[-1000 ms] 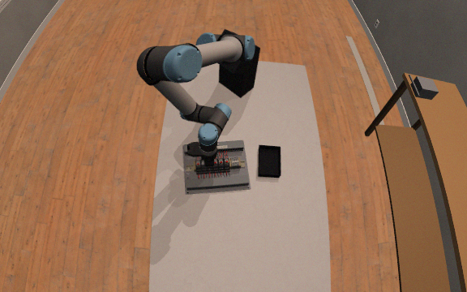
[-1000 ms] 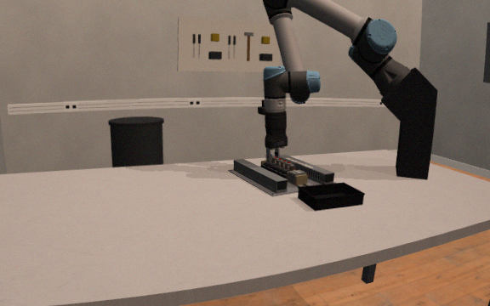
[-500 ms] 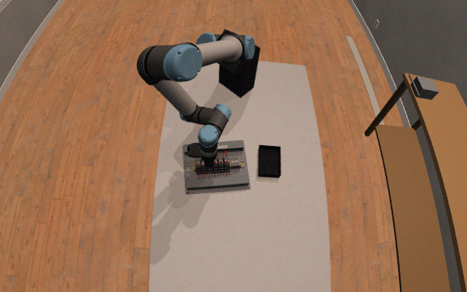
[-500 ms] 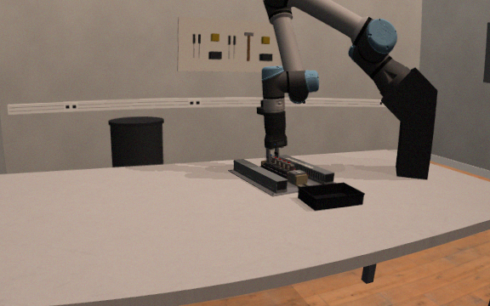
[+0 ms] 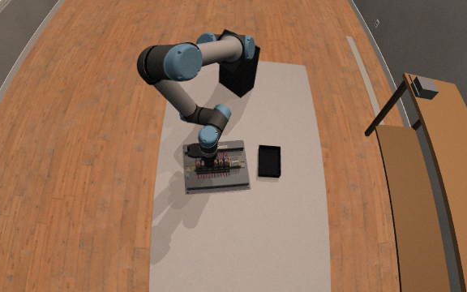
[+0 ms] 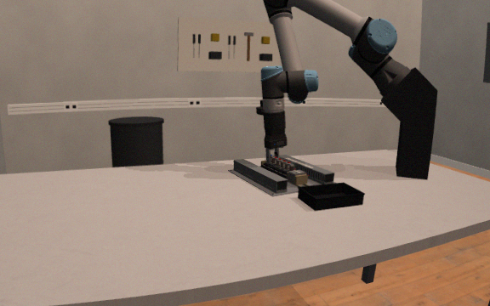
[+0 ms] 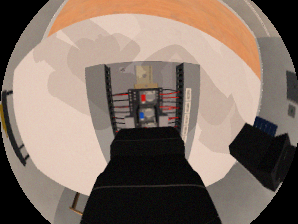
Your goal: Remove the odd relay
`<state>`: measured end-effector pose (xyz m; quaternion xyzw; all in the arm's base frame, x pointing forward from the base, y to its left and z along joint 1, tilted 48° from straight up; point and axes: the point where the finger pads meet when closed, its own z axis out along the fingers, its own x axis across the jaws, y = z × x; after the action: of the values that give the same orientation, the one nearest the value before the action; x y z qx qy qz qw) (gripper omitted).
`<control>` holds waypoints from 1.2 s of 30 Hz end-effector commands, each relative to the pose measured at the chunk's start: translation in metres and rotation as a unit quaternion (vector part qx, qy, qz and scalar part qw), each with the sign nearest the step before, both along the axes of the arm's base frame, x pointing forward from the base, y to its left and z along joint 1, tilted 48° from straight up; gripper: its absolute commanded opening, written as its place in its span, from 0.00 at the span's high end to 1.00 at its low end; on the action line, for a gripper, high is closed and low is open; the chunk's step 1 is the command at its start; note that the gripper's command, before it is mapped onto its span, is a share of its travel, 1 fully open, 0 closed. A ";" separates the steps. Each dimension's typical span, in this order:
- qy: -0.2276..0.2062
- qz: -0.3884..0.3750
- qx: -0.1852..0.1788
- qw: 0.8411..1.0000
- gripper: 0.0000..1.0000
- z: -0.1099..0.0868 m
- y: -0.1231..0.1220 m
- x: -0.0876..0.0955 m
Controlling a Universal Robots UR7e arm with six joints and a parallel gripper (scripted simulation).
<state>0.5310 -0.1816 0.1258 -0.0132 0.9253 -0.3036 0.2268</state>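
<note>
While the black parts tray lies nearest at lower centre-right, a relay is clamped behind it.
The blue-buttoned relay is gripped by the gripper in the relay panel, mid-frame; beyond, the arm's pedestal is seen at right.

No legible text, label, brand, number or sign appears in any view. The relay panel, the black parts tray and the wall tool board carry no readable markings; any print on the relays is too small and blurred to make out.
</note>
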 end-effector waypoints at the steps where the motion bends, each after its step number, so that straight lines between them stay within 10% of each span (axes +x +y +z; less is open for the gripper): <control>1: -0.007 0.005 -0.001 1.000 1.00 0.000 0.000 0.000; 36: -0.030 0.021 -0.004 0.999 1.00 0.000 0.000 -0.002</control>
<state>0.5292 -0.1818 0.1251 -0.0228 0.9177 -0.3031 0.2558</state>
